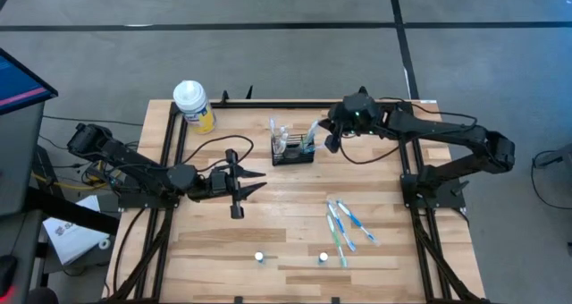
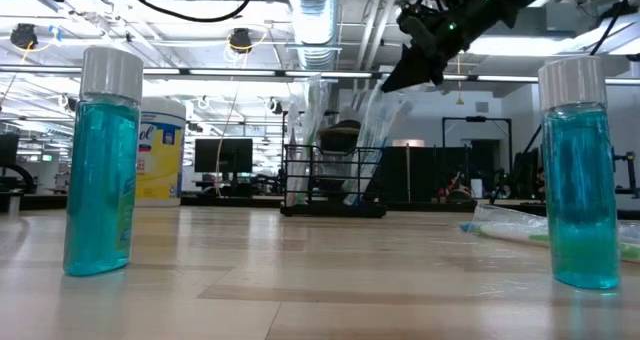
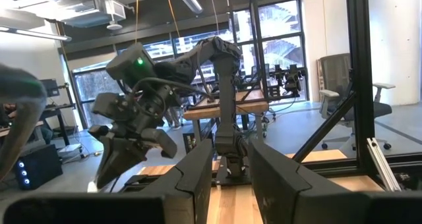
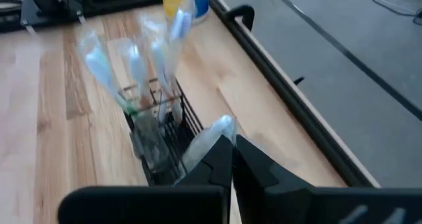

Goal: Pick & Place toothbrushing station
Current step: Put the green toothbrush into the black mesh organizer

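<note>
The toothbrushing station (image 1: 293, 154), a small black wire-mesh holder, stands on the wooden table near its far edge. Several clear-wrapped toothbrushes (image 4: 135, 69) stand upright or leaning in it. My right gripper (image 1: 332, 141) hangs shut just above the holder's right end, and shows above the holder (image 2: 333, 185) in the low view (image 2: 392, 83). The top of one wrapped toothbrush (image 4: 217, 130) lies right at its fingertips. My left gripper (image 1: 259, 181) waits open left of the table's middle, pointing toward the right, clear of the holder. My right gripper (image 4: 231, 151) has its fingers shut, slanting down from the table's right over the holder's right end. The wrapped top of one leaning toothbrush (image 4: 212, 137) lies against the tip of one finger. I cannot tell whether it touches or holds the wrapper.
A white-capped yellow bottle (image 1: 193, 105) stands at the far left corner. Several wrapped toothbrushes (image 1: 344, 227) lie at the near right. Two small bottles of teal liquid (image 1: 259, 257) (image 1: 323, 258) stand by the near edge. Black frame rails (image 1: 175, 134) border the table.
</note>
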